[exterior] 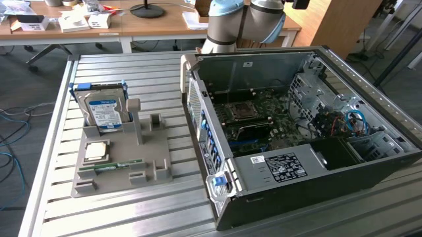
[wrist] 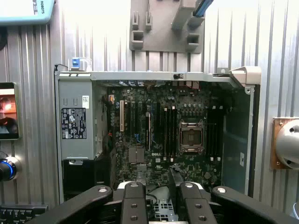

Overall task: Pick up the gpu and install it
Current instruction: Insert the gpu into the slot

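Tool (wrist: pixel 160 192) over open PC case (exterior: pixel 329 192), jaws partly apart, nothing visibly gripped. Cannot tell where gpu is. Tray (exterior: pixel 155 148) on worktop (exterior: pixel 132 207) beside case holds hard drive (exterior: pixel 105 111), CPU (exterior: pixel 97 150), memory stick (exterior: pixel 112 166).

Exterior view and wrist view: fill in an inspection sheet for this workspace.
Surface: slatted metal table.
Job's things: computer case lies open, motherboard exposed; whether the gpu sits in a slot cannot be told.
Clutter: grey holder carrying an upright hard drive, a processor chip and a memory stick.
Grippers: gripper open, above the case, holding nothing.
Cables: blue and red leads inside the case; loose cables on the floor at the exterior view's left.
Surroundings: wooden desks behind; robot arm.
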